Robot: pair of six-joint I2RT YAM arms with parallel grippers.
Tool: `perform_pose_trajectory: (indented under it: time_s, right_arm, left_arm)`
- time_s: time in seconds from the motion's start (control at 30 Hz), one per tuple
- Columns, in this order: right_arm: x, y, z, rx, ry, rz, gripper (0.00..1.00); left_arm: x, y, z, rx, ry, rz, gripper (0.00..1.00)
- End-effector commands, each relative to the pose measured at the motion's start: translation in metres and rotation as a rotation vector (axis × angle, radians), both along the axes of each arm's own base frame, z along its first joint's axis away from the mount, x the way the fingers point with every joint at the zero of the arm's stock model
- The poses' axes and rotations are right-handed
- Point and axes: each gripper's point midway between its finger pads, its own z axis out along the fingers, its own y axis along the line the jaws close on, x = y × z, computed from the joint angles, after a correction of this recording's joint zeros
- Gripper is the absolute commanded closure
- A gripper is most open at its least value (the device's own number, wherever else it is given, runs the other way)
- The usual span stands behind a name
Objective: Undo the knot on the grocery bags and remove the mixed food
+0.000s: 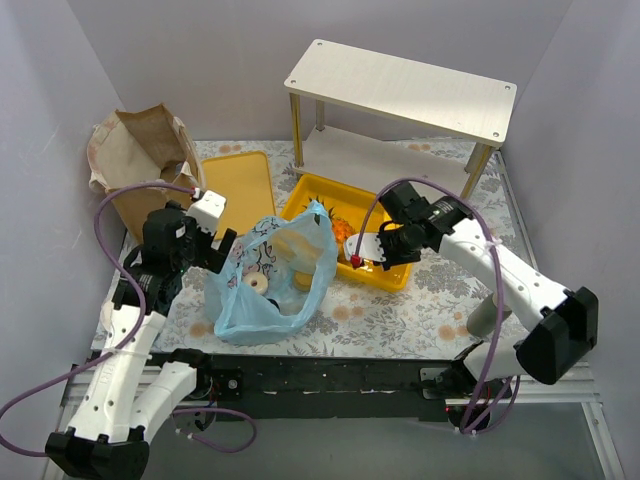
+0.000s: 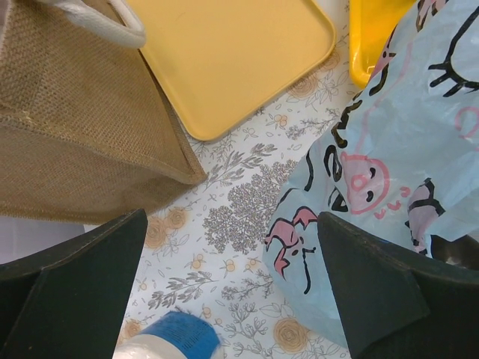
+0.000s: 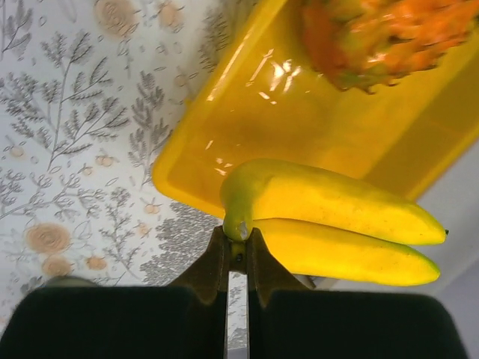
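The light-blue plastic bag (image 1: 262,290) lies open at the table's middle, with a pale doughnut (image 1: 290,250) inside. My left gripper (image 1: 215,252) is open and empty at the bag's left side; in the left wrist view (image 2: 232,299) the bag (image 2: 389,149) lies against the right finger (image 2: 389,292). The brown paper bag (image 1: 140,165) stands at the back left. My right gripper (image 3: 238,243) is shut on the stem of two yellow bananas (image 3: 337,224), over the near edge of the deep yellow tray (image 3: 299,127). A small pineapple (image 3: 389,37) lies in that tray.
A flat yellow tray (image 1: 240,185) lies between the brown bag and the deep yellow tray (image 1: 390,275). A pale wooden shelf (image 1: 400,90) stands at the back. A white bottle with a blue band (image 2: 168,340) lies under my left gripper. Walls close in on three sides.
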Motion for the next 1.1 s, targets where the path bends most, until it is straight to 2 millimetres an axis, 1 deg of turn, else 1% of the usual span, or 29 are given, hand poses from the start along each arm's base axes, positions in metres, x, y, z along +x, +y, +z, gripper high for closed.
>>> perform_pose_trajectory:
  time_s: [0.0,0.03,0.1,0.13,0.17,0.2,0.27,0.4,0.43,0.57,0.67,0.73,0.77,0.8,0.83,0.87,0.9,0.97,1.07]
  right_arm:
    - [0.000,-0.023,-0.014,-0.213,0.021,0.220,0.99]
    - [0.005,-0.029,-0.022,-0.272,0.035,0.218,0.99]
    - [0.011,-0.035,-0.027,-0.338,0.043,0.225,0.99]
    - [0.016,-0.041,-0.032,-0.400,0.054,0.222,0.99]
    - [0.015,-0.046,-0.034,-0.436,0.075,0.226,0.99]
    - [0.022,-0.045,-0.032,-0.446,0.067,0.218,0.99]
    - [0.028,-0.047,-0.038,-0.488,0.080,0.213,0.99]
    - [0.039,-0.040,-0.042,-0.493,0.070,0.238,0.99]
    - [0.042,-0.037,-0.045,-0.498,0.072,0.254,0.99]
    - [0.044,-0.040,-0.054,-0.551,0.111,0.286,0.99]
    - [0.044,-0.037,-0.062,-0.552,0.134,0.302,0.98]
    - [0.049,-0.035,-0.067,-0.549,0.116,0.291,0.86]
    - [0.053,-0.033,-0.070,-0.546,0.093,0.276,0.77]
    - [0.054,-0.034,-0.071,-0.554,0.092,0.272,0.72]
    - [0.054,-0.034,-0.072,-0.552,0.092,0.269,0.55]
    - [0.055,-0.031,-0.071,-0.536,0.082,0.264,0.26]
    - [0.055,-0.029,-0.068,-0.520,0.077,0.260,0.20]
    - [0.053,-0.021,-0.058,-0.460,0.064,0.263,0.18]
    - [0.053,-0.005,-0.032,-0.356,0.039,0.243,0.17]
  left_arm:
    - [-0.008,0.001,0.008,-0.010,-0.044,-0.006,0.02]
    - [-0.010,0.002,0.006,-0.009,-0.042,-0.004,0.02]
    - [-0.013,0.001,0.004,-0.015,-0.041,-0.012,0.02]
    - [-0.014,0.002,0.001,-0.016,-0.035,-0.010,0.02]
    - [-0.015,0.002,0.001,-0.020,-0.036,-0.010,0.02]
    - [-0.015,0.003,0.000,-0.022,-0.034,-0.006,0.02]
    - [-0.015,0.005,-0.001,-0.024,-0.034,0.003,0.02]
    - [-0.014,0.008,-0.001,-0.029,-0.038,0.019,0.02]
    - [-0.014,0.004,-0.002,-0.045,-0.035,0.000,0.02]
    - [-0.015,0.003,-0.003,-0.052,-0.026,-0.003,0.02]
    - [-0.017,0.002,-0.005,-0.055,-0.019,-0.010,0.02]
    - [-0.016,0.002,-0.005,-0.057,-0.020,-0.009,0.02]
    - [-0.016,0.001,-0.005,-0.059,-0.020,-0.012,0.02]
    - [-0.016,0.002,-0.004,-0.060,-0.020,-0.011,0.02]
    - [-0.015,0.001,-0.004,-0.063,-0.021,-0.013,0.02]
    - [-0.015,0.000,-0.004,-0.068,-0.019,-0.017,0.02]
    - [-0.015,-0.001,-0.003,-0.074,-0.021,-0.020,0.02]
    - [-0.015,-0.003,-0.003,-0.080,-0.018,-0.027,0.02]
    - [-0.015,-0.008,0.000,-0.097,-0.010,-0.048,0.02]
